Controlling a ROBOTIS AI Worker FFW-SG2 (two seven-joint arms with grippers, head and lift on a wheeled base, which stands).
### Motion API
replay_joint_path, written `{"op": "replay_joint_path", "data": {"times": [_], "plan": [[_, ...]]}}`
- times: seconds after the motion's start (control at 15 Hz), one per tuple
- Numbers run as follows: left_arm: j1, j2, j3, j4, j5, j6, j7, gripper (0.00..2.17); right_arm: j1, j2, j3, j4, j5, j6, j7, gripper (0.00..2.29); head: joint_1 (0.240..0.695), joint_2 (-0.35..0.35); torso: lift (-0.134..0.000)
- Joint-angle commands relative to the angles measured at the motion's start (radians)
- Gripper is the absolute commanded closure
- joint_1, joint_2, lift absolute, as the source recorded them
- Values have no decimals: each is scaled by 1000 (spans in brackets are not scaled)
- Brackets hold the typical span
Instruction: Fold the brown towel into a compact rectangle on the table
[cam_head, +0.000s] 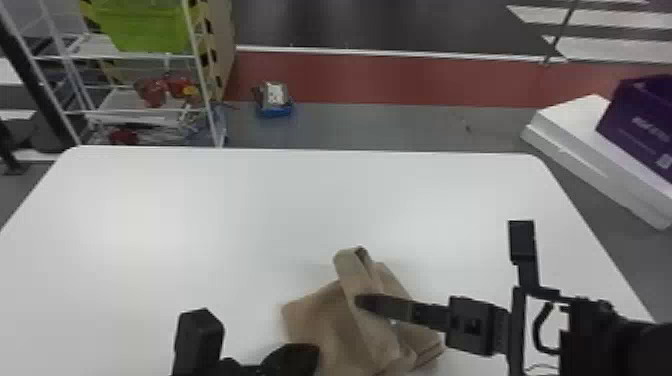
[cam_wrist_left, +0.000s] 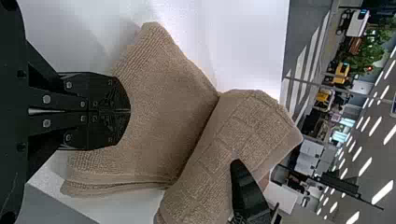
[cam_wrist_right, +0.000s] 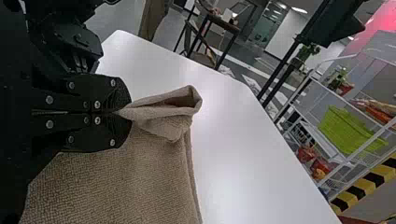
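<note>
The brown towel (cam_head: 320, 320) lies partly folded near the table's front edge, one flap raised in a loose roll. My right gripper (cam_head: 367, 302) pinches that flap from the right side. In the right wrist view, the right gripper (cam_wrist_right: 122, 113) is shut on a gathered bit of the towel (cam_wrist_right: 116, 182), with a looped end past the fingertips. At the towel's left front side is my left gripper (cam_head: 295, 355). The left wrist view has the left gripper (cam_wrist_left: 127, 111) shut, its fingertips over the flat layers of the towel (cam_wrist_left: 163, 107); whether they hold cloth cannot be told.
The white table (cam_head: 200, 200) extends beyond and to the left of the towel. Behind it stand a wire rack (cam_head: 130, 56) with a green basket (cam_head: 145, 25) and, on the floor, a small blue box (cam_head: 275, 107). A purple box (cam_head: 637, 120) rests on white boards at the right.
</note>
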Motion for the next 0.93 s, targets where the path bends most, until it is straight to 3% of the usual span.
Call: {"op": "replay_joint_path", "data": {"times": [0.0, 0.2, 0.27, 0.4, 0.73, 0.87], "plan": [[1, 1, 0, -4, 0, 4, -2, 1717, -9, 1, 45, 26, 39, 8, -11, 1285, 695, -64, -123], [3, 4, 5, -4, 4, 1, -5, 1720, -18, 1, 110, 72, 53, 8, -34, 1274, 695, -42, -123], [4, 4, 8, -2, 6, 1, -6, 1717, -18, 1, 136, 81, 62, 8, -39, 1126, 695, -32, -123], [9, 6, 20, -4, 10, 1, -12, 1720, -9, 1, 163, 95, 58, 8, -19, -2, 695, -11, -123], [11, 6, 31, -7, 13, 1, -18, 1717, 81, 1, 119, 57, -28, -9, 53, 49, 695, 73, -123], [12, 6, 28, -7, 13, 1, -17, 1720, 101, 1, 77, 48, -37, -40, 58, 49, 695, 68, -123]]}}
